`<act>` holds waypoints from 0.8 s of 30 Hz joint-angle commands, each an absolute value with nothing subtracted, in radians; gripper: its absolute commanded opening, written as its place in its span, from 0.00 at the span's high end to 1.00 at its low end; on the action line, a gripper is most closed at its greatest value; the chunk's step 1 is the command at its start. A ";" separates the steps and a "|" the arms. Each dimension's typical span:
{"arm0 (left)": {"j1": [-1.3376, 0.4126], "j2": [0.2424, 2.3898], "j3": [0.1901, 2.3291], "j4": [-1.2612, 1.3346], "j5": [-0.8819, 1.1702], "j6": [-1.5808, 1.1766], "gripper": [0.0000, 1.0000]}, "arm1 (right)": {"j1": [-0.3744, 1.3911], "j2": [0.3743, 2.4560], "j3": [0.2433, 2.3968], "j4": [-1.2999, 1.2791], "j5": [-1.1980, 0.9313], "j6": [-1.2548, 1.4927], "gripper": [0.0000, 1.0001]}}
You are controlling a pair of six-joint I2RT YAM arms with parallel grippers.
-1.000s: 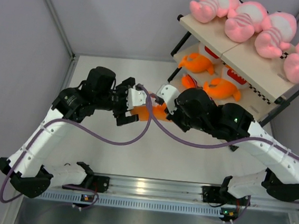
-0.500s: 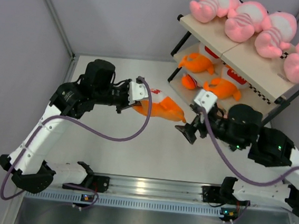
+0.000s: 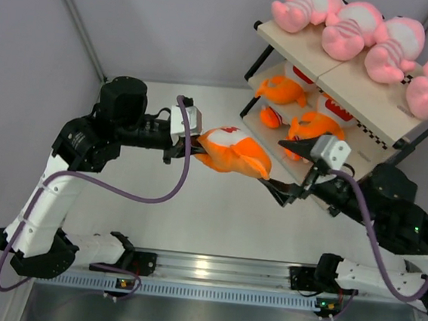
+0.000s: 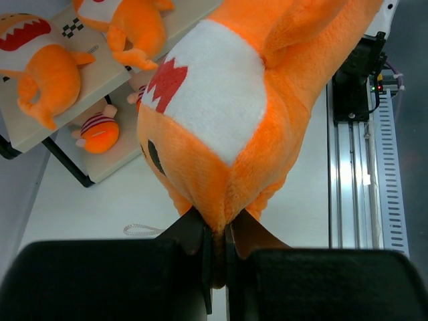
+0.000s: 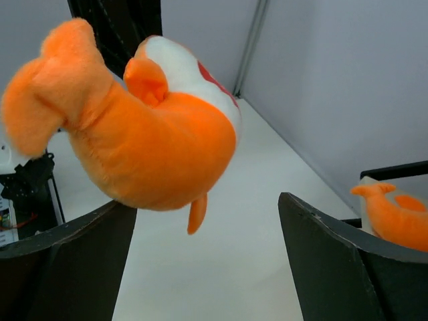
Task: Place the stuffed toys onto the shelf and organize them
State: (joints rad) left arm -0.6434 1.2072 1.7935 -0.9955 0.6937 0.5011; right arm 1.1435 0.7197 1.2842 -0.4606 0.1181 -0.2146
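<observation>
An orange stuffed toy (image 3: pixel 233 153) with a white toothy mouth hangs above the table, pinched at one end by my left gripper (image 3: pixel 191 145), which is shut on it. In the left wrist view the toy (image 4: pixel 221 100) fills the frame above the gripper (image 4: pixel 214 231). My right gripper (image 3: pixel 285 170) is open just right of the toy, touching nothing. Seen from the right wrist, the toy (image 5: pixel 134 134) floats above and left of the open gripper (image 5: pixel 207 241). The shelf (image 3: pixel 343 78) stands at the back right. Several pink toys (image 3: pixel 347 33) lie on its top board, and two orange ones (image 3: pixel 281 90) (image 3: pixel 317 127) lie on the middle tier.
A small orange striped toy (image 4: pixel 100 130) lies on the shelf's lowest board. A thin cord loop (image 4: pixel 137 230) lies on the table below the held toy. Grey walls close in the left and back. The metal rail (image 3: pixel 211 270) with the arm bases runs along the near edge.
The orange toy passed from my right gripper to my left. The left shut on it and lifted it; the right opened and drew back to the right, toward the shelf.
</observation>
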 commanded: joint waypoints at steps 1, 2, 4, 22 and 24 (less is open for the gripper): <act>-0.646 1.207 1.829 -0.943 0.745 0.463 1.00 | 1.155 0.785 1.289 -0.335 0.035 -0.267 0.13; -0.646 1.207 1.829 -0.943 0.747 0.460 1.00 | 1.155 0.795 1.292 -0.304 0.022 -0.275 0.13; -0.646 1.204 1.829 -0.940 0.749 0.457 1.00 | 1.155 0.830 1.315 -0.307 -0.047 -0.288 0.11; -0.647 1.175 1.660 -0.939 0.392 0.488 0.02 | 1.155 0.925 1.483 -0.560 0.107 -0.320 1.00; -0.647 1.163 1.629 -0.939 0.270 0.502 0.02 | 1.155 0.978 1.621 -0.708 0.199 -0.356 1.00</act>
